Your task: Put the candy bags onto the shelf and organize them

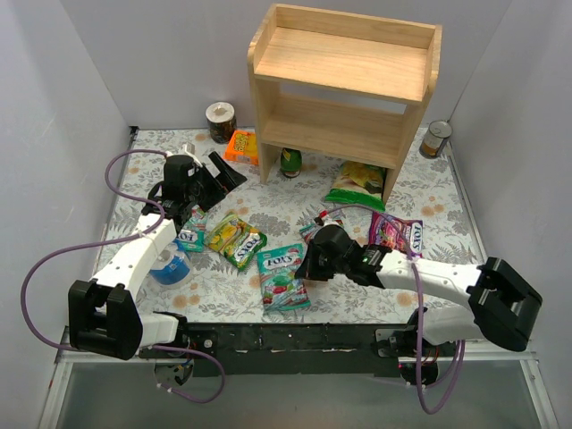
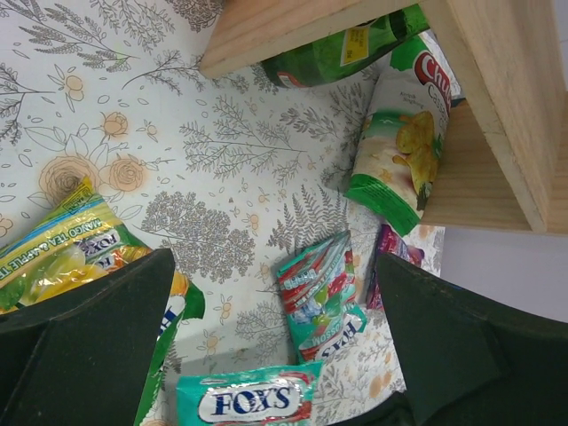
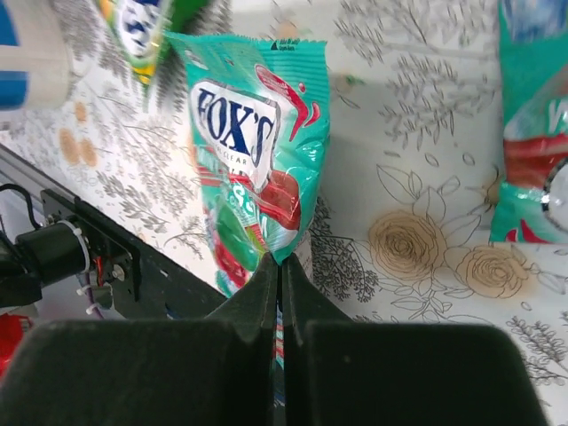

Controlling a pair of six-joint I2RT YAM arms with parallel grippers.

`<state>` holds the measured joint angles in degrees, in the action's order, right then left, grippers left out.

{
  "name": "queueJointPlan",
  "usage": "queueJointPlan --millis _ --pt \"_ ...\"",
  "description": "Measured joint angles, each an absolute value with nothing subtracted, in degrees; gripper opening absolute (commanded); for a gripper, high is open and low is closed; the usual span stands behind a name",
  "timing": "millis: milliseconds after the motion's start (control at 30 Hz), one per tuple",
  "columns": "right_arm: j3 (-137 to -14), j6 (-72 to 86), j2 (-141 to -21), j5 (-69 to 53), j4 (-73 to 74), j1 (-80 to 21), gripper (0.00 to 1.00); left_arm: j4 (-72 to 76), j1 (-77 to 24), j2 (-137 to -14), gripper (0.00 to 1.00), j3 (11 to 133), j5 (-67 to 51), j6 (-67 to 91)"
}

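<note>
Your left gripper [image 2: 273, 266] is wide open, one dark finger [image 2: 89, 346] at each bottom corner. Between them a teal candy bag [image 2: 319, 297] lies flat on the floral cloth [image 2: 222, 151]. A second teal candy bag [image 2: 253, 399] sits at the bottom edge. A yellow-green candy bag [image 2: 62, 253] is partly under the left finger, and a purple candy bag [image 2: 395, 253] peeks out by the right one. The shelf [image 2: 497, 115] is top right, with a snack bag [image 2: 399, 146] against it and a green bottle [image 2: 346, 53] underneath.

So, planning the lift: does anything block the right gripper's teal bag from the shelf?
Nothing visible. The right gripper pinches the teal bag, and both shelf tiers are bare; bottle and snack bag sit at its base.
</note>
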<state>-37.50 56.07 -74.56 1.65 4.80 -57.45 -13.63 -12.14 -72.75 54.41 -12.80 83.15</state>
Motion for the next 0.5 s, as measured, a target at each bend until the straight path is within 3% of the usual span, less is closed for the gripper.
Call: queueJointPlan --millis 500 --pt "-57.63 35.03 -66.83 14.15 16.71 -57.45 0.01 -16.8 -12.14 -72.23 0.98 54.19 -8.27 81.82"
